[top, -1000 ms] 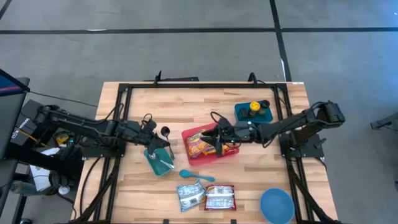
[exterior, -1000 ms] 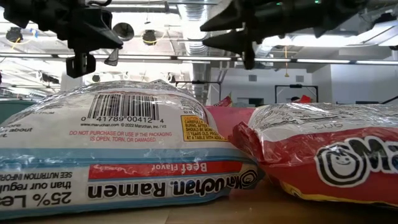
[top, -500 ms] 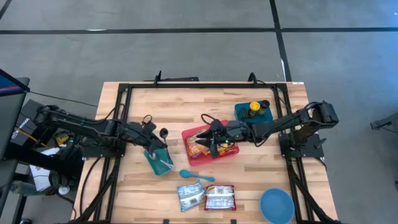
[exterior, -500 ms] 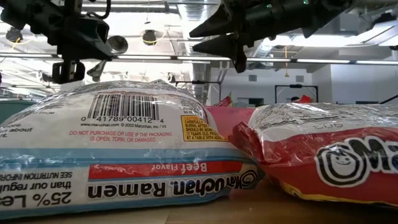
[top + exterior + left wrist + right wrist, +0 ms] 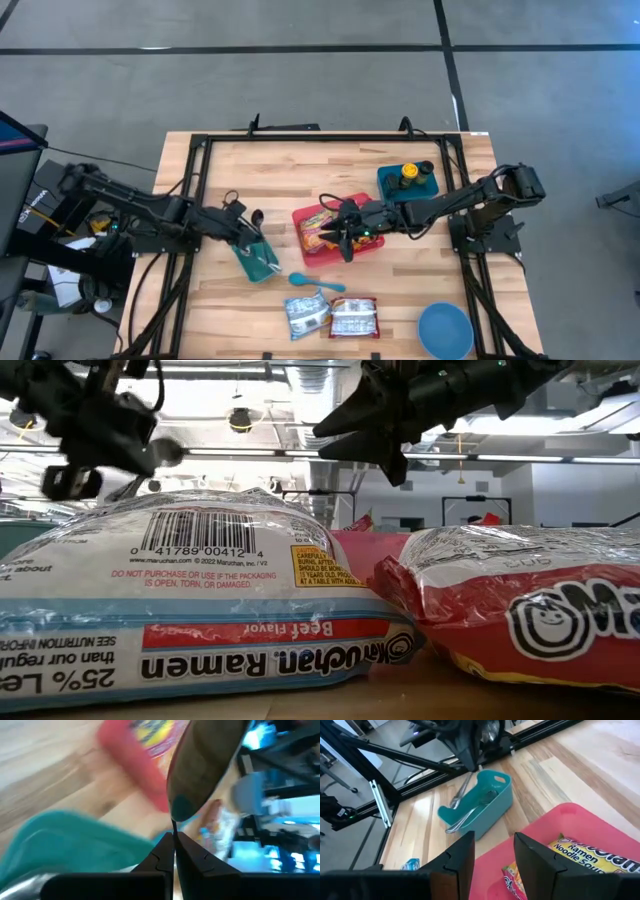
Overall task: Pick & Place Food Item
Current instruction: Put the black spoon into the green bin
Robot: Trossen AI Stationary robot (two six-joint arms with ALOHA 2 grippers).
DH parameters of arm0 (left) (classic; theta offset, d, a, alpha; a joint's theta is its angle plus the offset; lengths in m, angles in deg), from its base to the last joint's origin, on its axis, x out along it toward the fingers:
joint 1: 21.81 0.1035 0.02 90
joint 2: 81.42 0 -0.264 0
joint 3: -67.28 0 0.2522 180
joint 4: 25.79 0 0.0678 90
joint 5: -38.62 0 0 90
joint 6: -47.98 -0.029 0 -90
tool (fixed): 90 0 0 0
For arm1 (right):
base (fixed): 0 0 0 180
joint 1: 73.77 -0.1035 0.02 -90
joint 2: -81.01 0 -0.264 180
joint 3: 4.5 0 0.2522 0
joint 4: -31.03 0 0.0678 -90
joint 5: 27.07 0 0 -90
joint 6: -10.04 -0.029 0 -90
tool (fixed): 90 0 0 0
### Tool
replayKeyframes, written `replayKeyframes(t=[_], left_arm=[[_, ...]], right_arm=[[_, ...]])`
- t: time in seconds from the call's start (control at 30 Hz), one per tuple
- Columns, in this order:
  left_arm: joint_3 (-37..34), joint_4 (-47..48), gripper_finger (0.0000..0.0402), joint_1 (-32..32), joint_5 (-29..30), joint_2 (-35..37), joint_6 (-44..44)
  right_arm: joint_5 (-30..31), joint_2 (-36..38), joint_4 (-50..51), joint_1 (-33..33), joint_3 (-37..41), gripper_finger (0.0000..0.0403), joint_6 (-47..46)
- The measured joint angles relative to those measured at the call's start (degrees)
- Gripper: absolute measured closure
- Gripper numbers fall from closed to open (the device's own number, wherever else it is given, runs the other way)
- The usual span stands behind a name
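Right gripper slid further over the red tray since earlier, jaws parted, empty — noodle packet already in tray; two ramen packs below it remain.

I see a wooden table carrying a red tray, a teal bin, a teal holder near the far right, a blue spoon, two ramen packets and a blue bowl along the near edge.
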Motion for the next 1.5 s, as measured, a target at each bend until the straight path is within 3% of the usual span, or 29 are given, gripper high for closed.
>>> replayKeyframes(t=[0.13,0.53,0.67,1.1,1.5], left_arm=[[-0.2,2.5,0.0402,-2.91,4.27,-0.04,4.64],[-9.22,-12.2,0.0401,-14.11,22.5,0.69,19.97],[-11.41,-16.02,0.0398,-15.81,23.97,0.68,22.66],[-11.52,-11.84,0.0398,-16.49,27.37,0.68,21.83],[-11.52,-16.1,0.04,-19.73,30.76,0.66,22.77]], right_arm=[[0.01,0.0,-0.02,0.0,0.0,0.0272,0.17],[-2.17,0.0,0.0,0.0,0.0,0.0272,0.2],[-2.68,0.0,0.0,0.0,0.0,0.0272,0.21],[-2.7,0.02,-0.02,0.76,0.01,0.0272,0.37],[-2.71,0.02,-0.02,0.74,0.02,0.0272,0.35]])
